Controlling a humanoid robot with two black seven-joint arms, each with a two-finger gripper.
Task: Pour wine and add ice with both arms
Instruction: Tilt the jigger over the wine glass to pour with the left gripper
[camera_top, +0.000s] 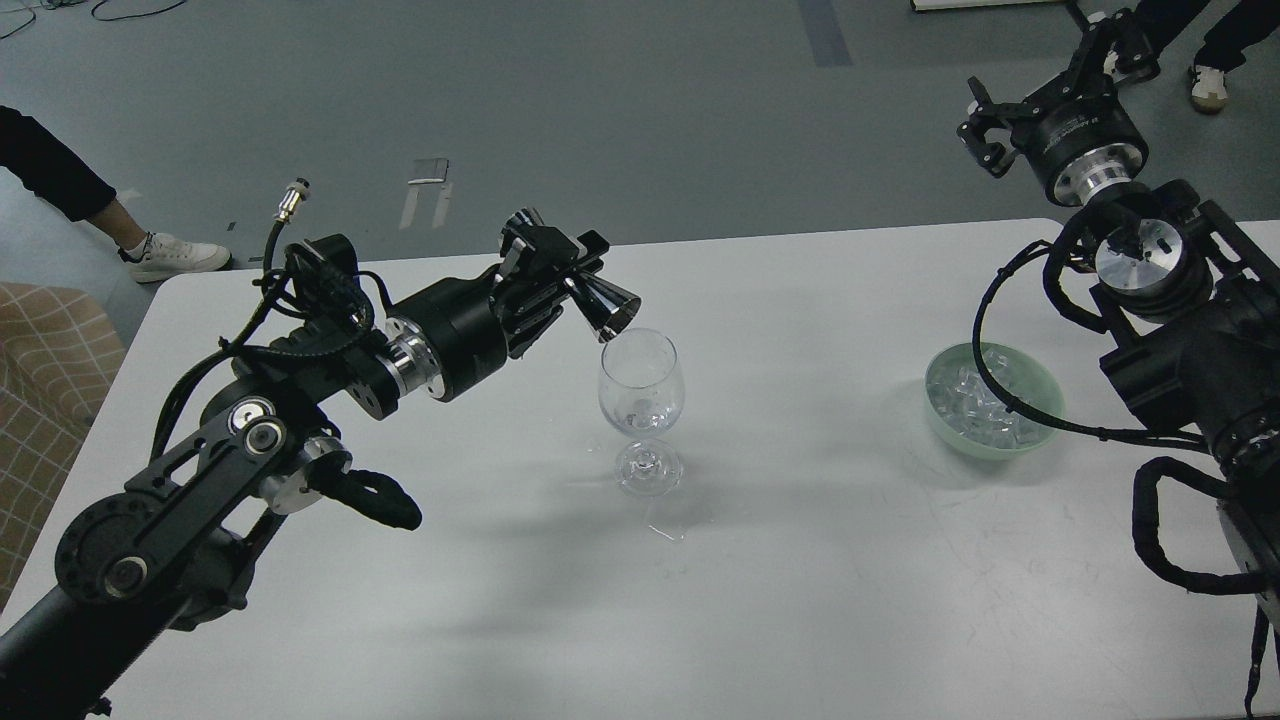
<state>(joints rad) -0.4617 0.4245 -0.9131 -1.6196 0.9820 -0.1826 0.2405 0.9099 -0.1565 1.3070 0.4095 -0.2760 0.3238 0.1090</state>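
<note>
A clear wine glass (641, 405) stands upright mid-table with a little clear liquid in its bowl. My left gripper (560, 275) is shut on a shiny metal jigger (603, 303), tipped with its mouth down over the glass's left rim. A pale green bowl (1045, 400) at the right holds the ice (980, 405), a heap of small clear cubes. My right gripper (1050, 70) is raised beyond the table's far right edge, well above and behind the bowl, with its fingers spread and empty.
The white table (800, 580) has a small wet spill (665, 530) just in front of the glass's foot. People's legs and shoes stand on the floor at far left (170, 255) and top right (1210, 85). A checked cushion (40, 370) lies left of the table.
</note>
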